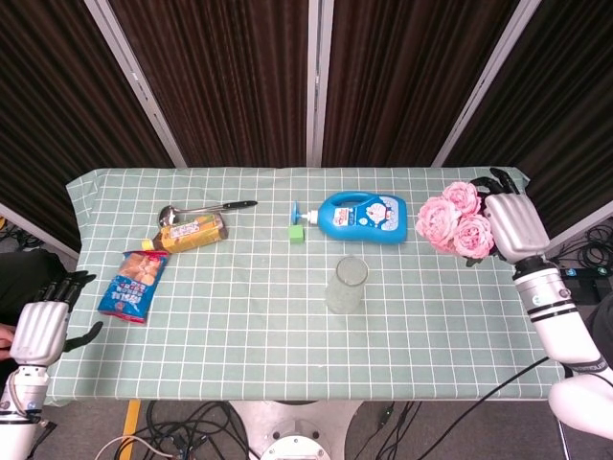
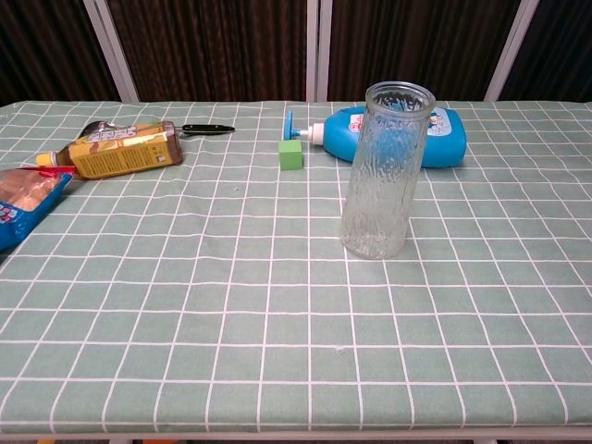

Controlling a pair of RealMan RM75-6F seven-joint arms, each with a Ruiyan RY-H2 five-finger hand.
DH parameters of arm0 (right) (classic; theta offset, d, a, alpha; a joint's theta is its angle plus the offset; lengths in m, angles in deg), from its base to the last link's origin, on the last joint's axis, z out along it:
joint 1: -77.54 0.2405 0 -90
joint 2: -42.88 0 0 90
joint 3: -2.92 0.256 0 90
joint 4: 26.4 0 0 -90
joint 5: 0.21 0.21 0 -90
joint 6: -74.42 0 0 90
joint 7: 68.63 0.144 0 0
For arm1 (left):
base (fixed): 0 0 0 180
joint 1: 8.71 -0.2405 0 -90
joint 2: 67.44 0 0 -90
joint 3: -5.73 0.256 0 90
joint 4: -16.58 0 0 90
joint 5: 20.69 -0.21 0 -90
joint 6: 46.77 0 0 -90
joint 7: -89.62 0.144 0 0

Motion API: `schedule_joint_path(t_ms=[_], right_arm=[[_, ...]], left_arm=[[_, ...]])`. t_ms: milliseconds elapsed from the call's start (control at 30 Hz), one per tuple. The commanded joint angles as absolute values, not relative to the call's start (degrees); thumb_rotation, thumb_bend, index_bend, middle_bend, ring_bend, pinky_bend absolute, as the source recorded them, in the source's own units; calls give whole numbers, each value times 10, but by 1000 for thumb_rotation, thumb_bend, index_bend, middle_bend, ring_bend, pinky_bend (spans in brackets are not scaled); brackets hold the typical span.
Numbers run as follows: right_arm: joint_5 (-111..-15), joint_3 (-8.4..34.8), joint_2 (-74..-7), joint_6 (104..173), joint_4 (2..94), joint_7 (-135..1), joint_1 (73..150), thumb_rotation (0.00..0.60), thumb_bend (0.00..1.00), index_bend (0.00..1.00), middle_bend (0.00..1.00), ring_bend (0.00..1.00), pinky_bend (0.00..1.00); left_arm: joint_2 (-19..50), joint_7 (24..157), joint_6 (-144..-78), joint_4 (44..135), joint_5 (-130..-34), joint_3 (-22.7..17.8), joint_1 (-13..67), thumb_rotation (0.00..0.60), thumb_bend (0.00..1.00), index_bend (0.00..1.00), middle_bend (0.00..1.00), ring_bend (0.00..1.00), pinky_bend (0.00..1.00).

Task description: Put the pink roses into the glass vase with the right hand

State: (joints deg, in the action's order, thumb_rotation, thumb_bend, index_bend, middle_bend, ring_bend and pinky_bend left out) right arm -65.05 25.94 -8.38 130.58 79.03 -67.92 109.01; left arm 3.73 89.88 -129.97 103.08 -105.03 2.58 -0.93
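Right robot hand (image 1: pixel 517 225) grips pink roses (image 1: pixel 452 219), lifted above bench's right end. Glass vase (image 1: pixel 346 284) stands mid-bench, well apart. Advice: carry over, stems down, centre above rim before lowering.

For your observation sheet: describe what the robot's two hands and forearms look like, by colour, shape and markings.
Both the left hand and the right hand have smooth silver-grey backs and black fingers. The forearms are white; the right one shows a dark wrist ring with a small green mark and black bands lower down.
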Motion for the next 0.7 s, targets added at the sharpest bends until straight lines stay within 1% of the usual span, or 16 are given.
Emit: schedule_joint_path(t_ms=[33, 200, 333, 467, 567, 700], right_arm=[[-658, 295, -48, 1322, 863, -639, 1095, 600, 266, 662, 514, 193, 95], [-708, 316, -76, 1356, 900, -543, 1101, 600, 243, 657, 513, 201, 149], [-738, 329, -104, 1388, 913, -483, 1108, 600, 236, 656, 512, 201, 155], [-744, 342, -135, 1420, 941, -407, 1112, 600, 234, 656, 515, 201, 158], [-741, 341, -153, 1434, 963, -367, 1109, 600, 232, 656, 521, 202, 160], [-736, 334, -153, 1428, 989, -329, 1103, 600, 229, 656, 524, 201, 161]], left_arm=[[38, 898, -1302, 1029, -1051, 25, -10, 600, 218, 191, 137, 118, 246], [36, 896, -1305, 1029, -1052, 26, -12, 600, 218, 191, 137, 118, 246], [33, 893, -1306, 1028, -1051, 25, -13, 600, 218, 191, 137, 118, 246], [33, 888, -1306, 1025, -1049, 25, -15, 600, 218, 191, 137, 118, 246], [35, 886, -1305, 1022, -1050, 26, -14, 600, 218, 191, 137, 118, 246], [34, 884, -1305, 1021, -1051, 26, -14, 600, 218, 191, 137, 118, 246]])
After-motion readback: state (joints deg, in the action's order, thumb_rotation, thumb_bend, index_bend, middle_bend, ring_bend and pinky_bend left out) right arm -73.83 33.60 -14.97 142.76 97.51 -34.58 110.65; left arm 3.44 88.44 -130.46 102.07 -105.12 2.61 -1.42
